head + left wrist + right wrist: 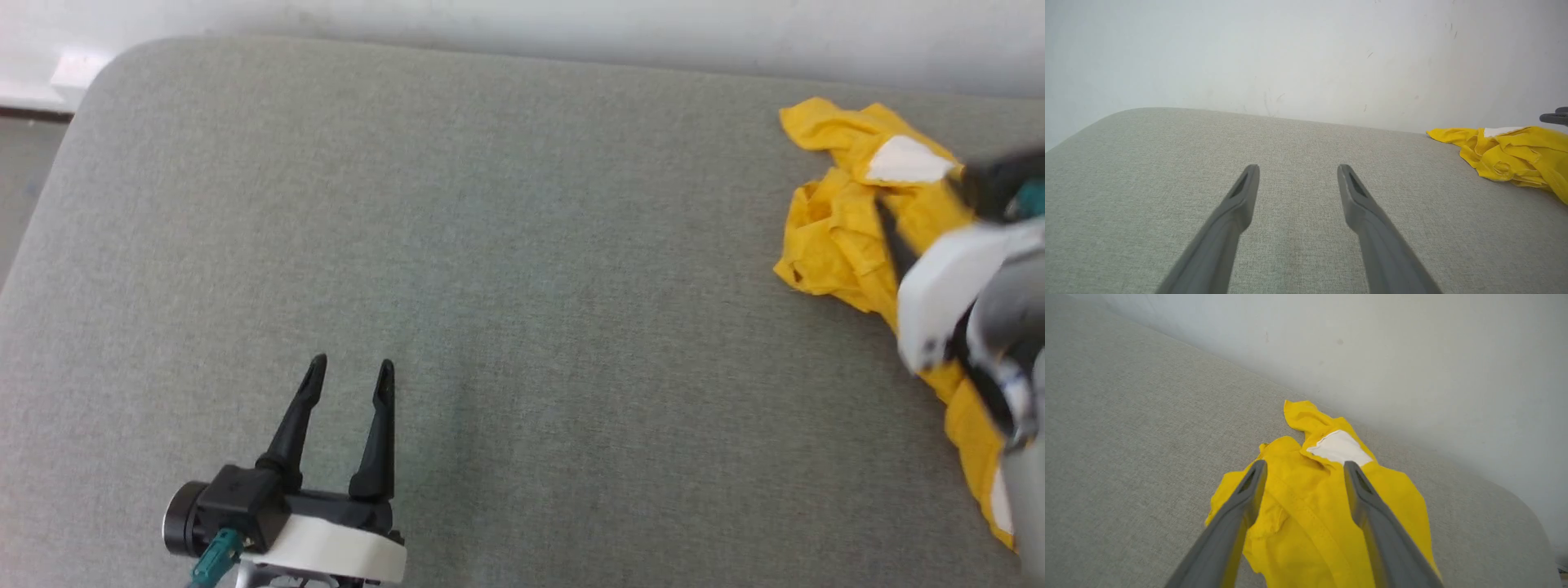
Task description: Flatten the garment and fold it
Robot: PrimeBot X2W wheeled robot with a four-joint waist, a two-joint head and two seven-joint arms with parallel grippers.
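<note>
Crumpled at the frame's right edge on the grey worktop (522,245), the garment (833,237) looks soft, light and floppy, best pinched at a hem, with the right pincer (1304,465) gaping wide over it and the left pincer (349,371) equally wide.

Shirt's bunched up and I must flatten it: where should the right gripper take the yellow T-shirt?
Probably the loose pointed corner of the T-shirt sticking out past the white patch: it lies free on the cushion. Bring the open right gripper down from above.
</note>
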